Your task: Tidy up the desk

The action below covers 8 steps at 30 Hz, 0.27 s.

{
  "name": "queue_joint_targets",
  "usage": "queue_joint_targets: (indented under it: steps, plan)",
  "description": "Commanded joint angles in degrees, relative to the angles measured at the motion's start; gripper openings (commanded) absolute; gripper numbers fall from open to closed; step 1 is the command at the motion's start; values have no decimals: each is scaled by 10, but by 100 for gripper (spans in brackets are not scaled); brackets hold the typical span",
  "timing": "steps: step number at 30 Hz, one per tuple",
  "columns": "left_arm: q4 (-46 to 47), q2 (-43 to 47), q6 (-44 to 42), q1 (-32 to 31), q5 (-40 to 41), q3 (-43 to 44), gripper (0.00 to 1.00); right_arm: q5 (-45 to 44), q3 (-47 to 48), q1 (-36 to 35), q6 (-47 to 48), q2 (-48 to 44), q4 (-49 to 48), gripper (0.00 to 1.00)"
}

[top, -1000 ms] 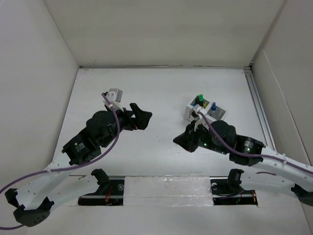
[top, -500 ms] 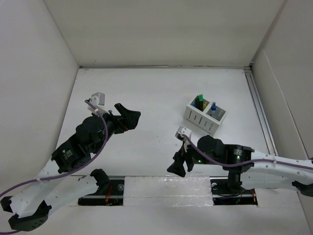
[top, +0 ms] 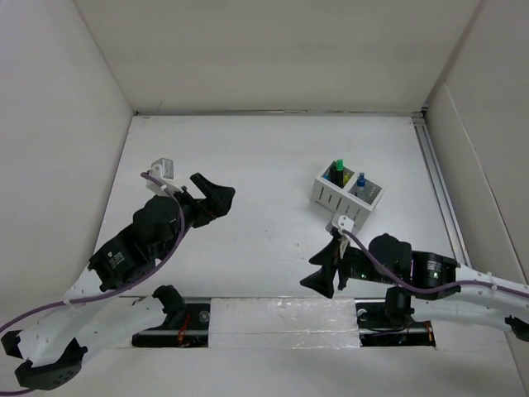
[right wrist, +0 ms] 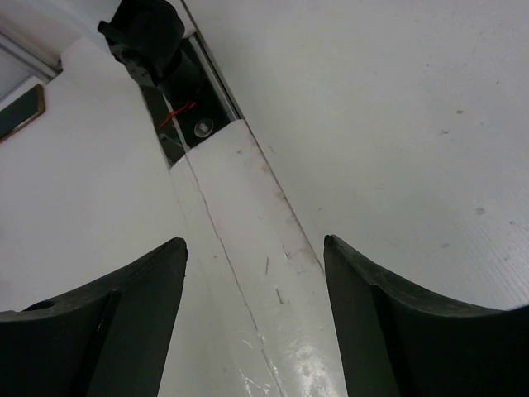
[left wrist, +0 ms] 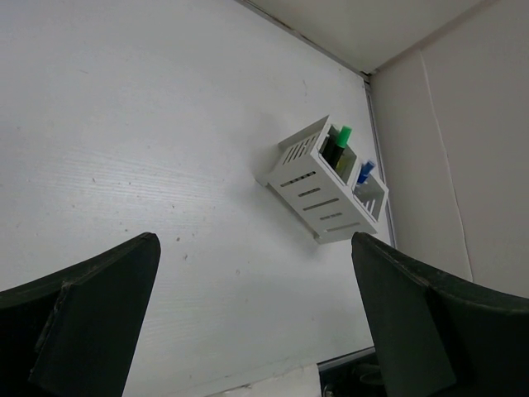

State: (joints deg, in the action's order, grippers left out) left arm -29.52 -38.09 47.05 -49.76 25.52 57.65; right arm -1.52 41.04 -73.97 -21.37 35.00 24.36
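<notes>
The desk (top: 273, 157) is a wide white tabletop between white walls. On its right half stands a small white slotted holder box (top: 347, 193) with a green marker (top: 337, 168) and a blue marker (top: 361, 178) upright in it. My left gripper (top: 216, 192) hovers left of centre, open and empty, pointing toward the box. In the left wrist view the holder box (left wrist: 326, 190) lies ahead, well beyond the spread left gripper (left wrist: 256, 248). My right gripper (top: 316, 271) is open and empty near the front edge, below the box. In the right wrist view the right gripper (right wrist: 254, 244) frames only the taped front strip (right wrist: 248, 248).
White walls close in the desk on the left, back and right. A metal rail (top: 434, 178) runs along the right side. The left arm's black base (right wrist: 153, 41) and the mounting strip (top: 273, 314) sit at the near edge.
My right arm has drawn back from the holder box toward the near edge, and its jaws have opened. My left arm has swung a little to the left, still open.
</notes>
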Motion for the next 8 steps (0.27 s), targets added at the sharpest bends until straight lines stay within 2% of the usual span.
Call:
queue_joint_targets:
  steps: [1,8]
  plan:
    - [10,-9,15,2,9,36,99,1,-22,-3,-5,-25,-5,72]
    - [21,-16,-1,2,4,52,99,-17,-1,-3,4,1,5,73]
